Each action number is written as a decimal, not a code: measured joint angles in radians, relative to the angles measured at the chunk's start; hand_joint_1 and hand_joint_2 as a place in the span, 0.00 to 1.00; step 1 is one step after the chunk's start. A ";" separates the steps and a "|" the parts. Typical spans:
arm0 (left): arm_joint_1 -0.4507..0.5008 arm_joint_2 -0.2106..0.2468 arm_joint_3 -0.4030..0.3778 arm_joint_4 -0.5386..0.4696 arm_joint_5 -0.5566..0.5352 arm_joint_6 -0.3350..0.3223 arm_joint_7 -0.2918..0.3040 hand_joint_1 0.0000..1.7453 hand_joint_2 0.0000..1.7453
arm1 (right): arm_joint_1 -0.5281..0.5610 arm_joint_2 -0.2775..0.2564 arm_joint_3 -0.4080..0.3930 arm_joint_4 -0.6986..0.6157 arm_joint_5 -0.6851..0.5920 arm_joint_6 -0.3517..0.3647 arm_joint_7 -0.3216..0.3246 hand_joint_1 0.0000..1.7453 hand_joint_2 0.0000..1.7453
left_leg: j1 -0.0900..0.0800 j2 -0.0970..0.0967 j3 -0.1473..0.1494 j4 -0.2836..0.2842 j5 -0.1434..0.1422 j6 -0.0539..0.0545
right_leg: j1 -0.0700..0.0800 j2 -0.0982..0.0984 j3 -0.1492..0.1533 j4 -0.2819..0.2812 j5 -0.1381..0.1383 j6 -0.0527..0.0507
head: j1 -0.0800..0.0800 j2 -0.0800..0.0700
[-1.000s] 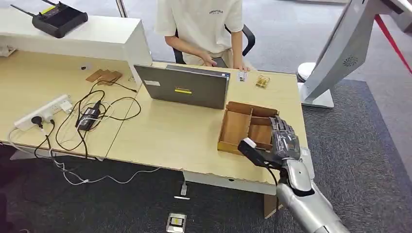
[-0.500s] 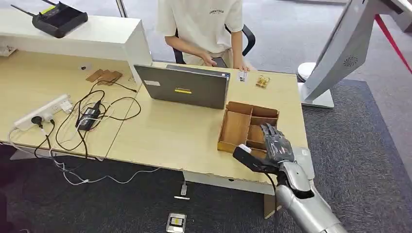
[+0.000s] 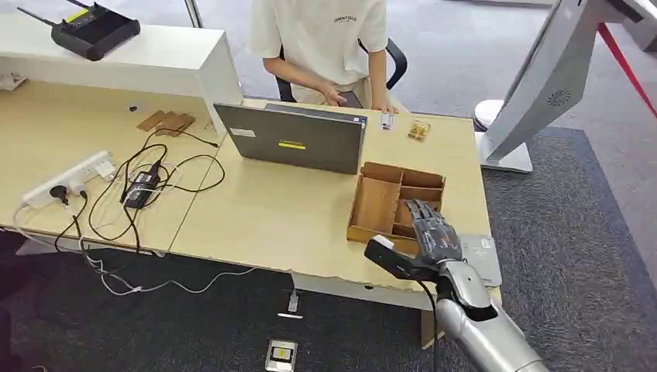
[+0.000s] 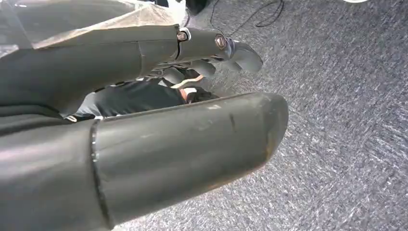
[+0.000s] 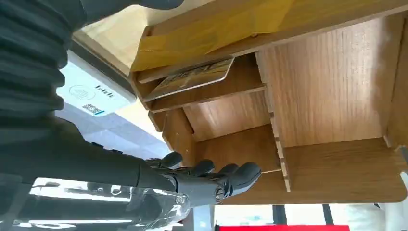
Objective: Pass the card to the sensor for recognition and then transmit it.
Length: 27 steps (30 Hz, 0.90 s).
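Smooth wooden tray [image 5: 332, 96], glossy card [image 5: 195, 77], possibly plastic sensor [image 3: 482, 256], rough carpet [image 4: 346, 144]

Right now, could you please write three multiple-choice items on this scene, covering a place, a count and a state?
1. Where does the card lie?
A. In a compartment of the wooden tray
B. On the laptop
C. On the carpet

2. How many laptops stand on the desk?
A. Three
B. Two
C. One

3. How is the right hand?
A. Gripping the card
B. Holding nothing, fingers apart over the tray
C. Pressing the laptop

Key: 1 A, the right wrist view shows the card in a slot; 2 C, one grey laptop; 3 B, spread fingers hold nothing.
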 joint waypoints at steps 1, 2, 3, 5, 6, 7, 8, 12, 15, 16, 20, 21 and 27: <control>0.000 0.000 0.000 0.001 0.000 0.000 0.000 0.00 0.00 | 0.000 -0.002 0.001 0.000 0.003 -0.002 0.003 0.00 1.00 | 0.000 0.000 0.000 0.000 0.000 0.000 | 0.000 0.000 0.000 0.000 0.000 0.000 | 0.000 0.000; 0.000 0.000 0.000 0.002 0.000 0.000 0.000 0.00 0.00 | 0.000 -0.003 0.002 0.001 0.009 -0.004 0.005 0.00 1.00 | 0.000 0.000 0.000 0.000 0.000 0.000 | 0.000 0.000 0.000 0.000 0.000 0.000 | 0.000 0.000; 0.000 0.000 0.000 0.002 0.000 0.000 0.000 0.00 0.00 | 0.000 -0.006 0.002 0.002 0.014 -0.006 0.007 0.00 1.00 | 0.000 0.000 0.000 0.000 0.000 0.000 | 0.000 0.000 0.000 0.000 0.000 0.000 | 0.000 0.000; 0.000 0.000 0.000 0.004 0.000 0.000 0.000 0.00 0.00 | 0.000 -0.011 0.002 0.003 0.015 -0.010 0.010 0.00 1.00 | 0.000 0.000 0.000 0.000 0.000 0.000 | 0.000 0.000 0.000 0.000 0.000 0.000 | 0.000 0.000; 0.000 0.000 0.000 0.004 0.000 0.000 0.000 0.00 0.00 | 0.000 -0.012 0.002 0.004 0.015 -0.011 0.011 0.00 1.00 | 0.000 0.000 0.000 0.000 0.000 0.000 | 0.000 0.000 0.000 0.000 0.000 0.000 | 0.000 0.000; 0.000 0.000 0.000 0.005 0.000 0.000 0.000 0.00 0.00 | 0.001 -0.015 0.002 0.007 0.015 -0.014 0.013 0.02 1.00 | 0.000 0.000 0.000 0.000 0.000 0.000 | 0.000 0.000 0.000 0.000 0.000 0.000 | 0.000 0.000; 0.000 0.000 0.000 0.005 0.000 0.000 0.000 0.00 0.00 | 0.002 -0.017 0.002 0.007 0.015 -0.016 0.015 0.02 1.00 | 0.000 0.000 0.000 0.000 0.000 0.000 | 0.000 0.000 0.000 0.000 0.000 0.000 | 0.000 0.000; 0.000 0.000 0.000 0.007 0.000 0.001 -0.002 0.00 0.00 | 0.005 -0.023 0.002 0.009 0.011 -0.026 0.016 1.00 1.00 | 0.000 0.000 0.000 0.000 0.000 0.000 | 0.000 0.000 0.000 0.000 0.000 0.000 | 0.000 0.000; 0.001 0.000 0.000 0.008 0.000 0.002 -0.003 0.00 0.00 | 0.007 -0.026 0.002 0.011 0.005 -0.033 0.017 1.00 1.00 | 0.000 0.000 0.000 0.000 0.000 0.000 | 0.000 0.000 0.000 0.000 0.000 0.000 | 0.000 0.000; 0.001 0.000 0.000 0.009 0.000 0.002 -0.003 0.00 0.00 | 0.007 -0.027 0.002 0.011 0.002 -0.036 0.017 1.00 1.00 | 0.000 0.000 0.000 0.000 0.000 0.000 | 0.000 0.000 0.000 0.000 0.000 0.000 | 0.000 0.000; 0.001 0.000 0.000 0.010 0.000 0.002 -0.003 0.00 0.00 | 0.008 -0.031 0.001 0.011 -0.003 -0.041 0.019 1.00 1.00 | 0.000 0.000 0.000 0.000 0.000 0.000 | 0.000 0.000 0.000 0.000 0.000 0.000 | 0.000 0.000; 0.001 0.000 0.000 0.010 0.000 0.002 -0.003 0.00 0.00 | 0.008 -0.032 0.001 0.011 -0.003 -0.043 0.020 1.00 1.00 | 0.000 0.000 0.000 0.000 0.000 0.000 | 0.000 0.000 0.000 0.000 0.000 0.000 | 0.000 0.000; 0.000 0.001 0.000 0.010 -0.001 0.000 -0.003 0.00 0.00 | 0.009 -0.035 -0.001 0.011 -0.003 -0.050 0.029 1.00 1.00 | 0.000 0.000 0.000 0.000 0.000 0.000 | 0.000 0.000 0.000 0.000 0.000 0.000 | 0.000 0.000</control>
